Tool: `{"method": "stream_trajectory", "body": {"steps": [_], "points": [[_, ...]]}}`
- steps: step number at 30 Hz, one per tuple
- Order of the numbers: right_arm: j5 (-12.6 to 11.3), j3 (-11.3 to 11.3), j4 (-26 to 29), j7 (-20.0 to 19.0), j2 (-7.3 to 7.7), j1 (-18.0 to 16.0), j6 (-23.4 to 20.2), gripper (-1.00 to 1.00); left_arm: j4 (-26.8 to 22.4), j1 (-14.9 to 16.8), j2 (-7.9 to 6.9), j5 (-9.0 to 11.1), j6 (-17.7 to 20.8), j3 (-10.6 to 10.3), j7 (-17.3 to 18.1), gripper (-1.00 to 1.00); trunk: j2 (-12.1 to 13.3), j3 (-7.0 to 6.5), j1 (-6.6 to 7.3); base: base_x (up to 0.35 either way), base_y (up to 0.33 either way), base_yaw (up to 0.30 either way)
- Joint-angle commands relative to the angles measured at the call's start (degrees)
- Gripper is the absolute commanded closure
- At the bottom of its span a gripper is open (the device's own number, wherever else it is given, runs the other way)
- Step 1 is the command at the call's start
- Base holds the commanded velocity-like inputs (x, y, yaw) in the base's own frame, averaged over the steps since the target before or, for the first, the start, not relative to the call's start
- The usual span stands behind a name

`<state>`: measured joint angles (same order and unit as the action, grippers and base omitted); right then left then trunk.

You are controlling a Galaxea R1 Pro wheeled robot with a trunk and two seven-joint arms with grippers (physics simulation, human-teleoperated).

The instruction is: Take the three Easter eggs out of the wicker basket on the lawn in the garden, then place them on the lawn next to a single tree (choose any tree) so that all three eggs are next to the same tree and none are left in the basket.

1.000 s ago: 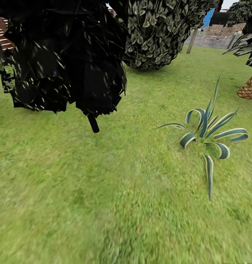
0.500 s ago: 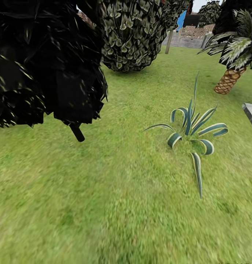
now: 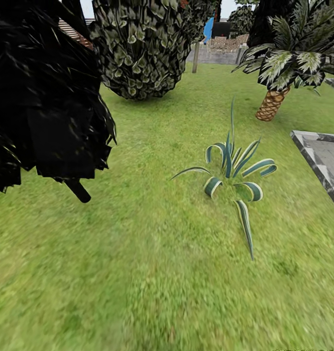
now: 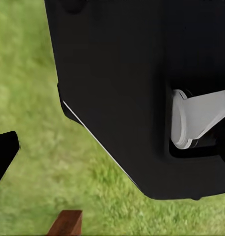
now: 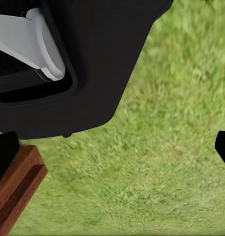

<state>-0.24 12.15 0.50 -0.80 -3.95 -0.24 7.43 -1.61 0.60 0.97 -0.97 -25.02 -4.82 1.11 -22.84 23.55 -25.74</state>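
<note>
The head view looks down over a wide stretch of mottled green lawn [image 3: 138, 273], with the dense black, angular-leaved crown of a small tree [image 3: 45, 97] hanging close at the left above a short dark stub of trunk. A spiky plant with curling green-and-white striped leaves [image 3: 230, 173] stands in the grass to the right, a short palm with a scaly brown trunk [image 3: 271, 103] behind it, a rounded grey-green leafy shrub [image 3: 140, 46] further back, and a grey paved stone area [image 3: 323, 156] at the right edge. No wicker basket or painted egg appears here, so I judge the robot is travelling in search of them. Each wrist view looks past the robot's black body to grass; a dark fingertip of the right gripper [image 5: 112, 162] sits at either edge, spread wide, while the left fingers cannot be judged. Sweeping the head slowly and steering clear of the crown and the striped plant would serve best.
</note>
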Motion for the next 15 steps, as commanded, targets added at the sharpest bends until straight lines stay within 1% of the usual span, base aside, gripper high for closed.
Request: {"method": "stream_trajectory", "body": {"steps": [1, 8, 15], "points": [[-0.03, 0.36, -0.04, -0.08, -0.01, -0.02, 0.21, -1.0, 0.03, 0.02, -0.01, -0.08, -0.21, -0.37, -0.14, -1.0, -0.08, 0.03, -0.05, 0.183, 0.0, -0.282], [-0.03, 0.41, -0.01, -0.08, -0.01, -0.02, 0.21, -1.0, 0.03, 0.02, -0.01, -0.08, -0.21, -0.37, -0.14, -1.0, -0.08, -0.24, -0.05, 0.171, 0.029, -0.282], [-0.07, 0.42, 0.02, -0.08, 0.05, -0.02, 0.21, -1.0, 0.03, 0.02, -0.01, -0.08, -0.21, -0.37, -0.14, -1.0, -0.08, -0.52, -0.05, 0.155, 0.12, -0.28]]}}
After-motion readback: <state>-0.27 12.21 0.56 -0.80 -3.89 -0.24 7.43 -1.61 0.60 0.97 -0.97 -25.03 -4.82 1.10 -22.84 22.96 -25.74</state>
